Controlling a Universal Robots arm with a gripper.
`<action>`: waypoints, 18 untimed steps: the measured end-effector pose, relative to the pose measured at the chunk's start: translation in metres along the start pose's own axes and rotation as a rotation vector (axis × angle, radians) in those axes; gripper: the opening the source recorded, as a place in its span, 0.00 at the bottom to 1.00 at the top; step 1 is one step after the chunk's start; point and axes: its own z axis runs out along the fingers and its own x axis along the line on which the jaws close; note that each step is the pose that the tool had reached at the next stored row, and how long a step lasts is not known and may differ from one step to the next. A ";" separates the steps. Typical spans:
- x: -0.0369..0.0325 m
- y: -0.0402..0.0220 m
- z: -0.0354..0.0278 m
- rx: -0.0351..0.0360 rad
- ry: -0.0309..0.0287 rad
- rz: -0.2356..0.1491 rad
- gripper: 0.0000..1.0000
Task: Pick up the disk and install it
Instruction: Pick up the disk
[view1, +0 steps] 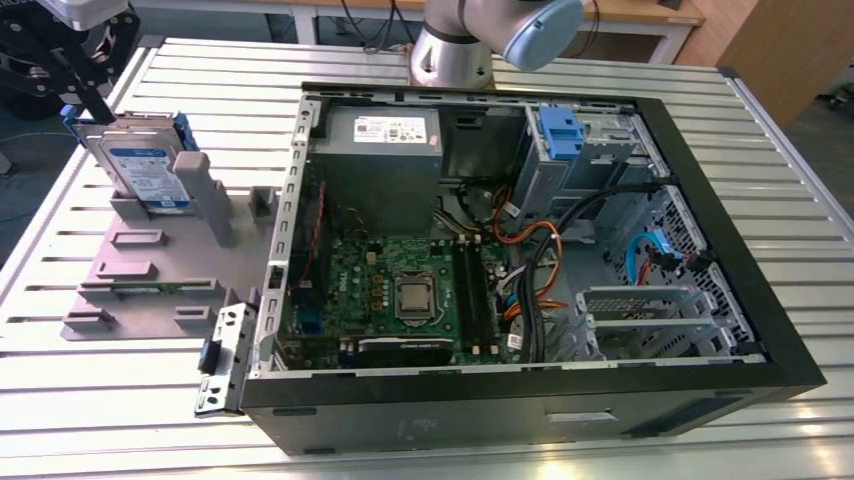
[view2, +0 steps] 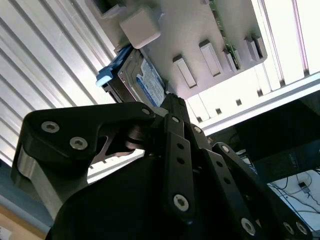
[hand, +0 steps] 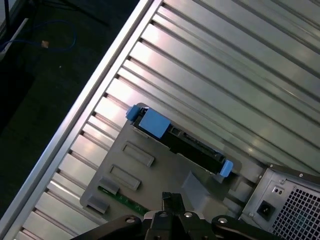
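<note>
Blue-railed disk (view1: 144, 170) upright in grey stand (view1: 134, 272), top edge free, fingers (hand: 168, 199) pressed together near it, slatted table (view1: 120, 420) alongside.

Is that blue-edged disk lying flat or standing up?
Standing up, on its edge: in the exterior view the disk rises from the grey stand, beside an upright post.

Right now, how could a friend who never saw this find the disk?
Find the big open computer case on the metal table. On the exterior view's left of it lies a grey plastic stand, and the disk stands on edge at its far end. Unlike the grey posts beside it, it wears a white-and-blue label.
</note>
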 end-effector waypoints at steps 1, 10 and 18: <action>0.0000 0.0000 0.0000 -0.0001 0.0002 -0.004 0.11; 0.0000 0.0000 0.0000 -0.0010 0.0018 -0.039 0.11; 0.0000 0.0000 0.0000 -0.0017 0.0030 -0.070 0.11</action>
